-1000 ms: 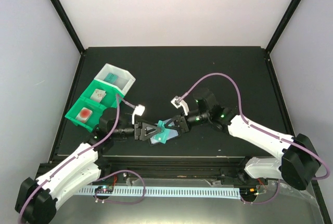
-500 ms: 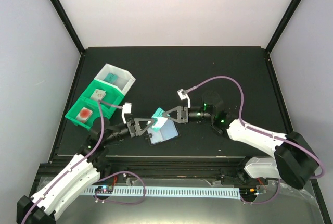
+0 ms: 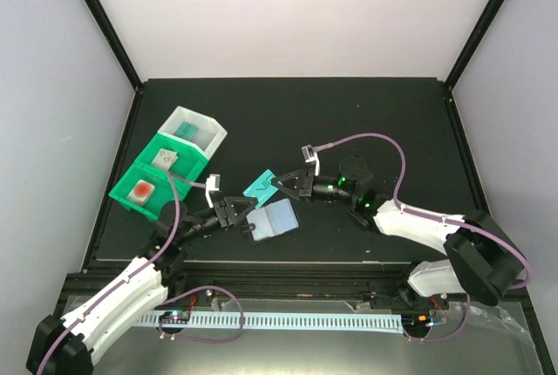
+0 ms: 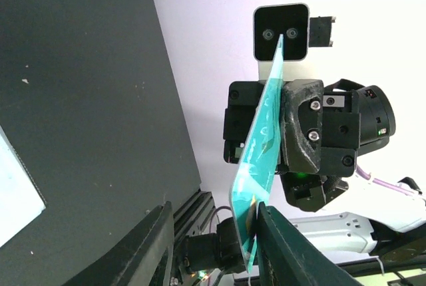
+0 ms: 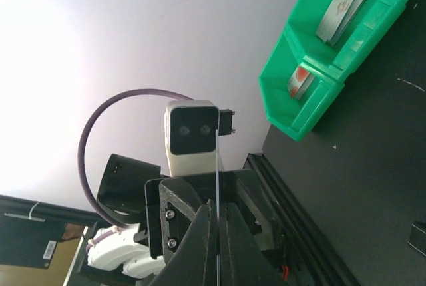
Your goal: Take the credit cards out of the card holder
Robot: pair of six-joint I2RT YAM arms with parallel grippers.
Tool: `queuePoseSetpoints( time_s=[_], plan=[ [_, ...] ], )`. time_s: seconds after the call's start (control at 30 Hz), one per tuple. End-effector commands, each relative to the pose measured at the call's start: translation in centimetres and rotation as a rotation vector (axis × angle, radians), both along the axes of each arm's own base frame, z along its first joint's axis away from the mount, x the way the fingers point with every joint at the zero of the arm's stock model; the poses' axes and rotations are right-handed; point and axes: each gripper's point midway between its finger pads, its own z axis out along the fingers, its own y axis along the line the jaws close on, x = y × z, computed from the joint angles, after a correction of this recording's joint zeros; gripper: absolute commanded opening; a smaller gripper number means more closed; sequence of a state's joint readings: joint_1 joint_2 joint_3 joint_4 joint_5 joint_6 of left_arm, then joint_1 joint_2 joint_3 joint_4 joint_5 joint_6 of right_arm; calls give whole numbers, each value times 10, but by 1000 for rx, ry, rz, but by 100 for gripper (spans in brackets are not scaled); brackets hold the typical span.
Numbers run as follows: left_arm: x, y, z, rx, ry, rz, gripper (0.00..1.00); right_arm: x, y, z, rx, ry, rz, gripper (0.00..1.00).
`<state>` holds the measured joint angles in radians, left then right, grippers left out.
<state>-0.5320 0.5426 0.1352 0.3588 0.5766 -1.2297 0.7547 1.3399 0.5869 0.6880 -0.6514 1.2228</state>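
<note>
At centre — right tool point(image 3: 279, 186) pinches teal card point(image 3: 259, 187) | left wrist: face | right wrist: edge

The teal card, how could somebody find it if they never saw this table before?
Look at the black table, near its front middle, where the two robot arms meet. The teal card is pinched in the right gripper, just behind the pale blue card holder. It is the only card in a gripper.
</note>
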Motion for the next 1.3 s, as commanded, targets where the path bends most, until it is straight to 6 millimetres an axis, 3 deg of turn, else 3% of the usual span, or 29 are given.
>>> queuePoseSetpoints(
  time_s=[0.0,0.23,0.43,0.73,0.93,1.03,1.27],
  plan=[
    [0,-1,18,-78,-20,-5,35,12,-3,8,27,-2,-72,1],
    [-1,0,22,-98,-24,-4,18,15,-5,1,18,23,-93,1],
    [0,0,25,-112,-14,2,24,18,-7,-4,17,44,-119,1],
    [0,0,23,-139,33,0,21,22,-6,-3,48,72,-131,1],
    [2,1,25,-135,29,13,12,23,-6,-3,55,84,-138,1],
    [3,0,25,-135,27,11,3,23,-7,-4,55,86,-143,1],
    [5,1,21,-118,27,27,2,23,-8,-10,39,91,-146,2]
  ],
)
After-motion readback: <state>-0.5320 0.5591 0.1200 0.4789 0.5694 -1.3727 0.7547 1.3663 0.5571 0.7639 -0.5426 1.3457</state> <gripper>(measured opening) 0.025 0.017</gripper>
